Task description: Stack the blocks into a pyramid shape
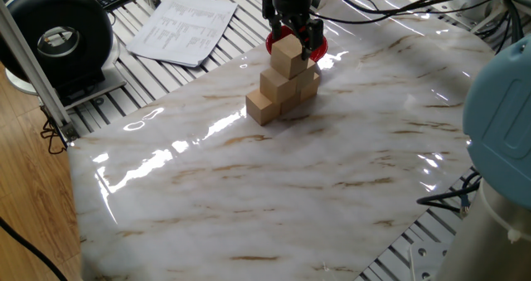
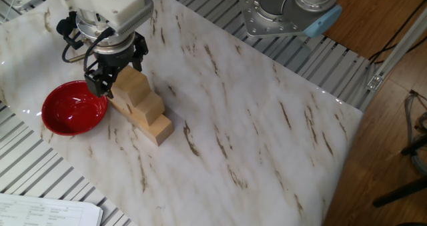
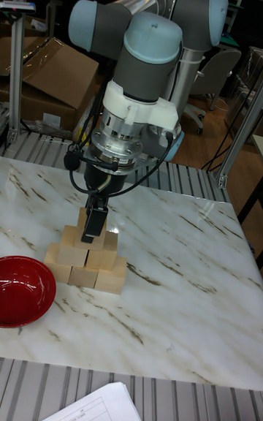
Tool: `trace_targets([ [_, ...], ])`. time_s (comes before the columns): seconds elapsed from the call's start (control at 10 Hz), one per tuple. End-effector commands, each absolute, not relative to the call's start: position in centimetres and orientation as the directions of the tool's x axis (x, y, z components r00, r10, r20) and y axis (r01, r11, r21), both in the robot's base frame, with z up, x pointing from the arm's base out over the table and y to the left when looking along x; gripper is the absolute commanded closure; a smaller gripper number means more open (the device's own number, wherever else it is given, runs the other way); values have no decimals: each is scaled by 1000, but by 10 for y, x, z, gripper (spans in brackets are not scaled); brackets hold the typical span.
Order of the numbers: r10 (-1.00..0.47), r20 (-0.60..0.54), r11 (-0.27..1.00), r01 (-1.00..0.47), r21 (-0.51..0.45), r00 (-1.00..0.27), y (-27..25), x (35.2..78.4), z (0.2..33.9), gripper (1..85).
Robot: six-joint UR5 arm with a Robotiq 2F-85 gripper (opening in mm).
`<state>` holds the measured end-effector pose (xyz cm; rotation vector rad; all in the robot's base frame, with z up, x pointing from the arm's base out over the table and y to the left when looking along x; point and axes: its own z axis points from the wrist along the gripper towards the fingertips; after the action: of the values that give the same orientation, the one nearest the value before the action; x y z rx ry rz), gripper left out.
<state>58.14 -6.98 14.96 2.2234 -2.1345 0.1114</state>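
One fixed view: black two-finger pincer [image 1: 289, 34] pointing straight down, fingers spread to either side of the top cube, whether touching it or just clear cannot be told. Directly below, six small light-tan wooden cubes [image 1: 282, 84] stacked as a pyramid on the white marble-patterned tabletop [image 1: 332, 173]. Behind the pincer, partly hidden, a glossy red bowl [image 1: 319, 48]. Well off to its left, a printed sheet of paper [image 1: 184, 26].

The other fixed view: pincer [image 2: 113, 67] straddling the top cube of the stepped stack [image 2: 141, 108], jaws parted. Red bowl [image 2: 74, 107] just beside the stack's far end.

Tall fixed view: pincer [image 3: 92, 229] hanging in front of the top cube, hiding most of it. Pyramid [image 3: 86, 263] beneath, red bowl [image 3: 22, 290] near its left end, apart.
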Motion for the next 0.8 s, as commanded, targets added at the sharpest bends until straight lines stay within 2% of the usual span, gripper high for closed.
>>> trace_targets([
  [0.0, -996, 71, -46, -999, -16, 45, -65, 583, 151, 7],
  [0.5, -998, 63, -5, -1000, 14, 5, -63, 573, 160, 7],
  [0.7, -997, 73, -12, -1000, -3, 12, -64, 577, 164, 7],
])
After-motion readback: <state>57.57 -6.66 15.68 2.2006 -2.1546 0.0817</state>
